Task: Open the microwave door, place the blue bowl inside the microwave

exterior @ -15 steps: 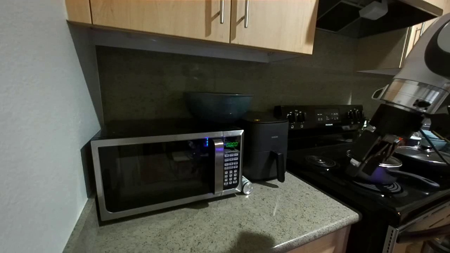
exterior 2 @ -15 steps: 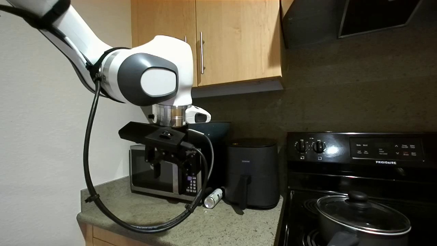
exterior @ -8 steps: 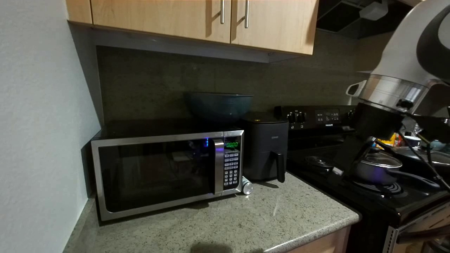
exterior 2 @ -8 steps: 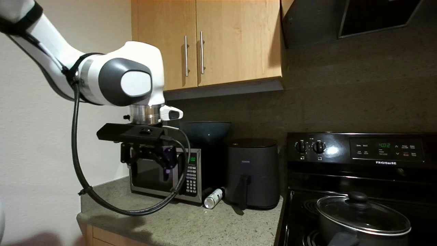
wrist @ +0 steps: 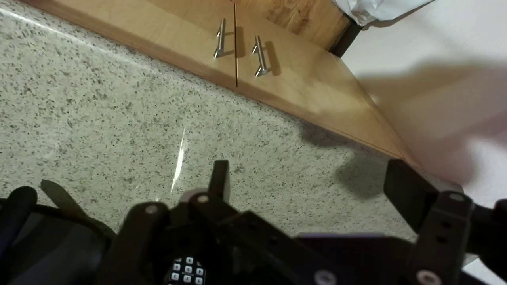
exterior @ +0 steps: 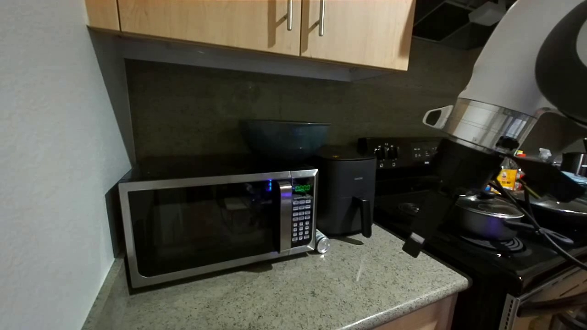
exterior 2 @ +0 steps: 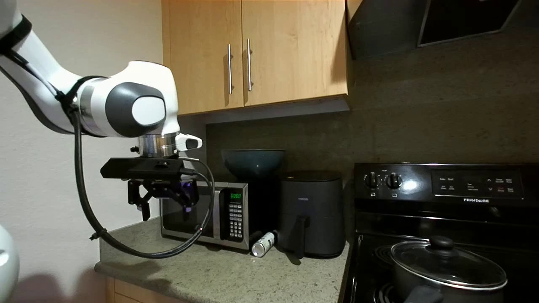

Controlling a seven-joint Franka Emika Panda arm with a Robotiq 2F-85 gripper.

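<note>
The steel microwave (exterior: 301, 220) stands on the counter, its dark-glass microwave door (exterior: 202, 229) closed, with a vertical handle (exterior: 285, 215) beside the lit display. On top, toward the back right, rests the wide dark blue bowl (exterior: 286, 137); the blue bowl (exterior 2: 252, 162) is in full sight in both exterior views. My gripper (exterior 2: 166, 210) hangs in front of the microwave, pointing down and touching nothing. In the wrist view the gripper (wrist: 311, 178) has its fingers wide apart over bare counter, and part of the microwave's keypad (wrist: 188, 271) shows below them.
A black air fryer (exterior 2: 311, 214) stands right of the microwave, with a can (exterior 2: 264, 244) lying between them. Wooden cabinets (exterior 2: 294, 54) hang above. The stove (exterior 2: 471, 210) on the right bears a lidded pot (exterior 2: 450, 265). A wall (exterior: 50, 160) borders the microwave's left.
The arm has swung sideways, leftward in both exterior views, so the bowl and the microwave's display are uncovered. The microwave and bowl have stayed put; the fingers remain apart.
</note>
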